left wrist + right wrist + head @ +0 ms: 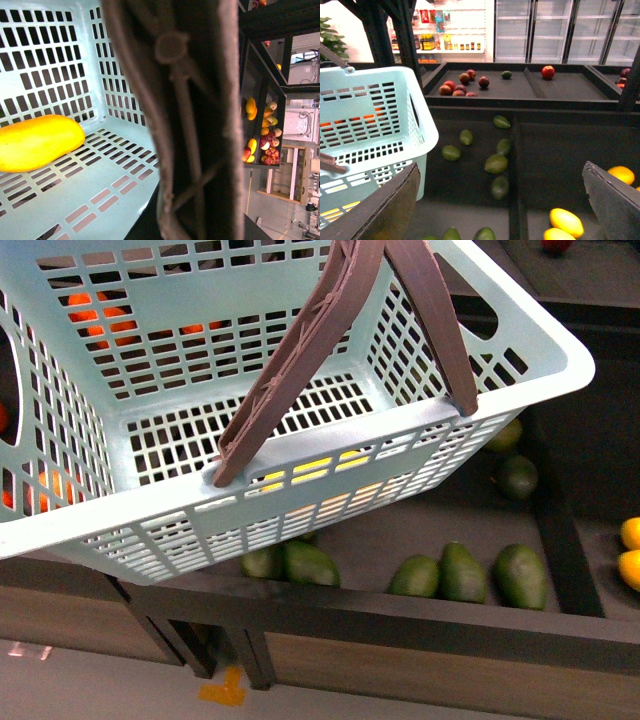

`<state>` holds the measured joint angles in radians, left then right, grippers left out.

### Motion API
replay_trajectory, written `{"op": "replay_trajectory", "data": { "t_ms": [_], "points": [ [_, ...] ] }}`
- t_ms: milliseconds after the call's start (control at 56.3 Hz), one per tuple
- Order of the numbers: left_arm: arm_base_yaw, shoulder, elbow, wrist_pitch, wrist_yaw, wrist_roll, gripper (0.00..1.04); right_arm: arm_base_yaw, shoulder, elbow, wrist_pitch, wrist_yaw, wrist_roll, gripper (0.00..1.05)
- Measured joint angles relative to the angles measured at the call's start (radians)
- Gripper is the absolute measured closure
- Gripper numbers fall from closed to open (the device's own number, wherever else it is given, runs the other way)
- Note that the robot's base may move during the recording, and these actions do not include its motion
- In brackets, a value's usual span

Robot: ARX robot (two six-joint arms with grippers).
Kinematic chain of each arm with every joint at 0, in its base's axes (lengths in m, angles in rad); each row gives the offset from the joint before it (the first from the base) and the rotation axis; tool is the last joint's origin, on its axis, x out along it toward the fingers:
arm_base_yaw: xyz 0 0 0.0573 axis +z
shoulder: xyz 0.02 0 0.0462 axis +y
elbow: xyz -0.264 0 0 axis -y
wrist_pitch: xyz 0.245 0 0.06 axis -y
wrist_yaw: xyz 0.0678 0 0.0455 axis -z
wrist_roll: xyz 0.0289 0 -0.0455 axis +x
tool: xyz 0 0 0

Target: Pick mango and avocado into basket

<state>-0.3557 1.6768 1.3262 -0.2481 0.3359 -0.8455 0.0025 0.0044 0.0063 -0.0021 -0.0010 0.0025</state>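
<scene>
Front view has the light turquoise plastic basket with slotted walls hanging tilted in the air above the dark counter. Its two grey-brown arched handles rise together out of the top of the picture. Through the slots of its near wall I can make out yellow, and the left wrist view settles it: the long, smooth yellow-orange mango lies on the basket's lattice floor against a side wall. That same view is filled by one handle, blurred and very close. The basket hangs in the air, so the left tool is clamped on the handle.

Smooth dark green oval avocados lie loose in a bin of the counter, below and beyond the basket, none of them in it. Three sit side by side near the bin's front edge, and two more lie just left of them, partly under the basket. In the right wrist view the right tool hangs over that bin with its two dark grey fingers spread wide apart and nothing between them. Avocados are scattered below it, and the basket is off to one side. In the neighbouring bin lie yellow and orange fruits, with red apples on the shelf behind.
</scene>
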Motion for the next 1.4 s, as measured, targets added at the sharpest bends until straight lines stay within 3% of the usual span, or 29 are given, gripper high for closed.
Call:
{"op": "replay_trajectory", "data": {
  "t_ms": [1048, 1119, 1173, 1244, 1403],
  "points": [
    [0.013, 0.002, 0.0, 0.0, -0.021, 0.015, 0.99, -0.002, 0.0, 0.0, -0.002, -0.004, -0.002, 0.08],
    [0.011, 0.002, 0.0, 0.0, -0.011, 0.005, 0.99, 0.023, 0.145, 0.099, -0.222, 0.15, 0.067, 0.08],
    [0.007, 0.003, 0.0, 0.0, -0.006, 0.003, 0.99, -0.004, 0.319, 0.166, -0.295, 0.155, 0.089, 0.08],
    [0.0, 0.002, 0.0, 0.0, -0.002, 0.006, 0.99, -0.064, 0.515, 0.2, -0.221, 0.072, 0.078, 0.08],
    [-0.007, 0.003, 0.0, 0.0, 0.02, -0.001, 0.99, -0.218, 0.984, 0.302, 0.122, -0.102, -0.04, 0.08]
  ]
}}
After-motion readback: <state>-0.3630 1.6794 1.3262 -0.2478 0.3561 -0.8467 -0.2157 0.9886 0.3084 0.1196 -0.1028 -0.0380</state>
